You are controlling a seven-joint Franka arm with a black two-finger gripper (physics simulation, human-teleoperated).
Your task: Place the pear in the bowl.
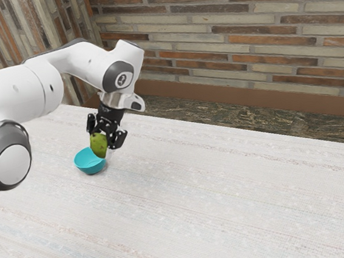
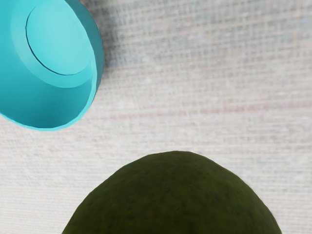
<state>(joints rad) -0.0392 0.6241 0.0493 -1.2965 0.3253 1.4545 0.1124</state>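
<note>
The arm bends down, its claw [image 1: 105,137] pinching the green pear [image 1: 99,146].
In the wrist view, pear and blue bowl [image 1: 90,167] are partly cut off.

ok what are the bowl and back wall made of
The bowl looks like smooth plastic, thin-sided and evenly turquoise, though glazed ceramic is possible. The back wall looks like rough, matte brick or stone cladding, given its staggered rows of rust and cream blocks.
</note>
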